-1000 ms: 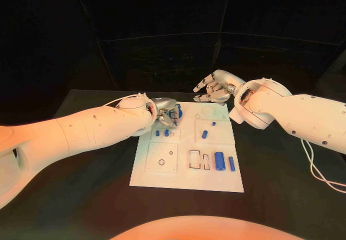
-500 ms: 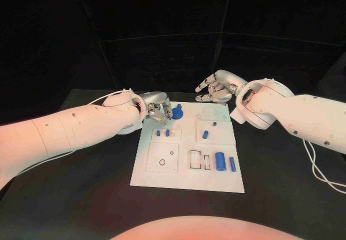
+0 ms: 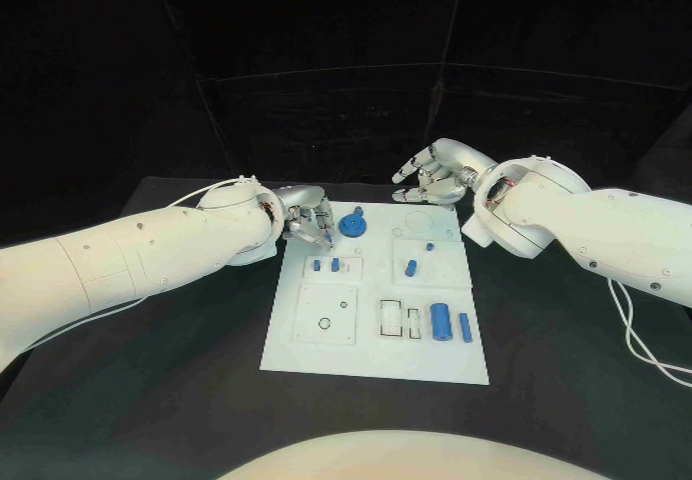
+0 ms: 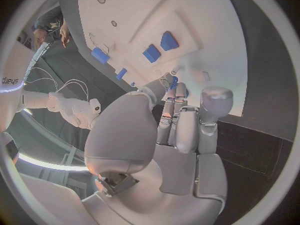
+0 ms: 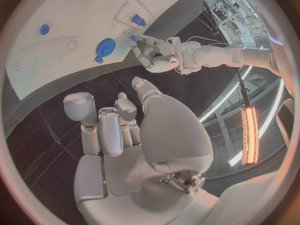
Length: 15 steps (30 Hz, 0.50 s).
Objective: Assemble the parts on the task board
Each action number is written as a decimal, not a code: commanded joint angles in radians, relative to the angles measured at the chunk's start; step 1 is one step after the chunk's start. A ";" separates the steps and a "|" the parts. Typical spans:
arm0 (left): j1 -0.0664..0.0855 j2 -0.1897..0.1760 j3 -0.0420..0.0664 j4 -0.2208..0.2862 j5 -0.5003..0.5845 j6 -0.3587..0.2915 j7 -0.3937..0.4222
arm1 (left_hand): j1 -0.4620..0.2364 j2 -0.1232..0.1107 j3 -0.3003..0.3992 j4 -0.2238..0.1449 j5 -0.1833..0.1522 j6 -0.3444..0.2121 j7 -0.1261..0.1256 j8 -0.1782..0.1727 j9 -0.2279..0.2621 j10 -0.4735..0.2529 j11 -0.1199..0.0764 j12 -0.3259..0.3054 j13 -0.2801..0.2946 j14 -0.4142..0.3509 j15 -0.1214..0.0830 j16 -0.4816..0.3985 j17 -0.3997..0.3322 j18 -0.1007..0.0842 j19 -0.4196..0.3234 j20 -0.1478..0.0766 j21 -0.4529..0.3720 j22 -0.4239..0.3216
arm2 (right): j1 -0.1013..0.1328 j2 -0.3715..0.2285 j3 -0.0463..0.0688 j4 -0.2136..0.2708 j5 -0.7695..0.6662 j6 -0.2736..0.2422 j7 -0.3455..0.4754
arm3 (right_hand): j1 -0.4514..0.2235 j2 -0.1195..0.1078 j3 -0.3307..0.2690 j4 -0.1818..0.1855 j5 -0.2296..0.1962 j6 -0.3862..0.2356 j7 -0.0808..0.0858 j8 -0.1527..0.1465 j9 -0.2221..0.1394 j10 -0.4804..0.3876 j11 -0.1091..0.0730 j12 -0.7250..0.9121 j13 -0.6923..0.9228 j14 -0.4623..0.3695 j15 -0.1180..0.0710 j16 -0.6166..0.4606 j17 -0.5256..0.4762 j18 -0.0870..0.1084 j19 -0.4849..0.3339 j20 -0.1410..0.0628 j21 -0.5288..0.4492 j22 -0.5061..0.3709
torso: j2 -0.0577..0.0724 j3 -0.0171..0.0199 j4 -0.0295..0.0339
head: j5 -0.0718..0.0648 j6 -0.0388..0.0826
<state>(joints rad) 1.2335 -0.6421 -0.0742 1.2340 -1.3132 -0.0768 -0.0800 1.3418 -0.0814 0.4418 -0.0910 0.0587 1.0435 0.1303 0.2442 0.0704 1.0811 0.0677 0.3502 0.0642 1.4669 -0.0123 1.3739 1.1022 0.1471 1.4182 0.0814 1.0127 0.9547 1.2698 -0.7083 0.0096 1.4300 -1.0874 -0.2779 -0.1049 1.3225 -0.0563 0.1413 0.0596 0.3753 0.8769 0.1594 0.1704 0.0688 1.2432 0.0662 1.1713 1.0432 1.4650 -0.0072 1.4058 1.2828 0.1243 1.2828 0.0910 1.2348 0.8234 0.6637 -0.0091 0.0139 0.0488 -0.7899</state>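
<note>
Left hand (image 3: pixel 309 222), fingers curled, grasp unclear, beside the blue round part (image 3: pixel 356 224) at upper centre; right hand (image 3: pixel 436 172) released. A careless nudge may unseat that part.

A black table (image 3: pixel 173 380) lies under everything, with dark walls (image 3: pixel 346 90) behind it.

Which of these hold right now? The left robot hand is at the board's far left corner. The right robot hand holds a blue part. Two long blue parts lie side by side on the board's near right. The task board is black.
1. The left robot hand is at the far left corner of the task board: true.
2. The right robot hand holds a blue part: false, it holds nothing, beyond the board's far edge.
3. Two long blue parts lie side by side, near right: true.
4. The board is black: false, white on a black table.
</note>
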 commanded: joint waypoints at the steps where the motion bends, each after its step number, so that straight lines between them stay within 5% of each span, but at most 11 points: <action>1: 0.001 0.006 0.000 -0.008 0.006 0.036 -0.007 | -0.009 -0.003 0.002 0.006 0.001 0.006 0.002 -0.005 -0.001 0.005 0.000 -0.006 0.000 0.020 -0.005 0.002 -0.002 -0.020 0.004 0.000 0.002 0.000 | 0.002 0.001 0.001 0.000 0.002 -0.004 0.009 | 0.004 0.000 0.003 0.000 0.005 -0.006 -0.002 0.004 -0.002 -0.008 0.000 -0.005 -0.001 0.045 -0.007 -0.003 -0.001 0.007 -0.007 0.001 -0.006 -0.001 | 0.000 0.0008 -0.0006 | 0.000 0.000; 15: -0.001 0.040 -0.001 -0.051 0.003 0.047 -0.002 | -0.009 -0.003 0.002 0.006 0.001 0.006 0.002 -0.005 -0.001 0.006 0.000 -0.007 0.000 0.021 -0.005 0.003 0.000 -0.020 0.004 0.000 0.002 0.001 | 0.002 0.003 0.001 0.000 0.002 -0.003 0.011 | 0.005 -0.002 0.006 0.000 0.004 -0.006 -0.002 0.005 -0.001 -0.006 0.000 -0.002 0.002 0.045 -0.007 -0.003 0.000 0.007 -0.007 0.001 -0.007 -0.001 | 0.000 0.0008 -0.0002 | 0.002 -0.003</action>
<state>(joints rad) 1.2315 -0.6039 -0.0752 1.1837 -1.3120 -0.0464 -0.0838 1.3418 -0.0814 0.4418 -0.0910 0.0587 1.0434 0.1303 0.2441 0.0702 1.0810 0.0678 0.3495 0.0643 1.4668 -0.0122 1.3739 1.1023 0.1472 1.4182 0.0814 1.0127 0.9546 1.2697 -0.7059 0.0096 1.4298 -1.0873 -0.2777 -0.1043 1.3225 -0.0562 0.1413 0.0595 0.3753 0.8769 0.1594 0.1704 0.0688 1.2432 0.0662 1.1713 1.0440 1.4650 -0.0072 1.4058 1.2828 0.1244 1.2828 0.0910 1.2348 0.8234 0.6638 -0.0085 0.0134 0.0489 -0.7919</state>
